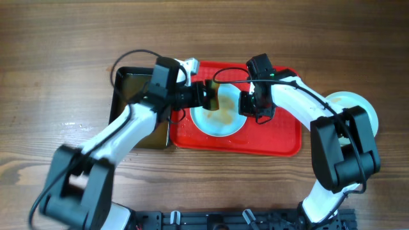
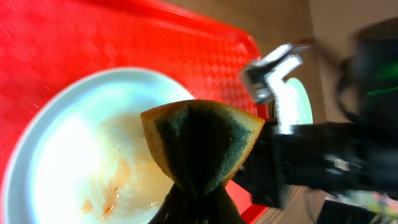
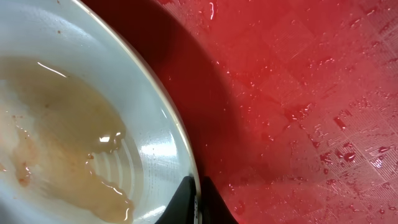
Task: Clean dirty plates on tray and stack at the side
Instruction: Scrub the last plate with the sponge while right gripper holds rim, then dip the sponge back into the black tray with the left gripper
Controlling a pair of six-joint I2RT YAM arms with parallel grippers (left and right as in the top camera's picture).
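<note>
Plate (image 1: 220,124) on the red tray (image 1: 275,140), mid-desk toward the far edge.
The right wrist view shows the right gripper (image 3: 198,205) pinched onto the plate's rim beside a brownish puddle (image 3: 68,137); the left gripper (image 1: 206,96) clamps a sponge (image 2: 199,140) over it, contact unclear. Another plate (image 1: 339,100), near the right edge, is partly hidden by the right arm (image 1: 345,150).

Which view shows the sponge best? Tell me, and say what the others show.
The left wrist view: the sponge fills the middle, folded, dark with a yellow edge, over the smeared plate. Overhead shows it only as a small dark patch. The right wrist view shows none of it.
</note>
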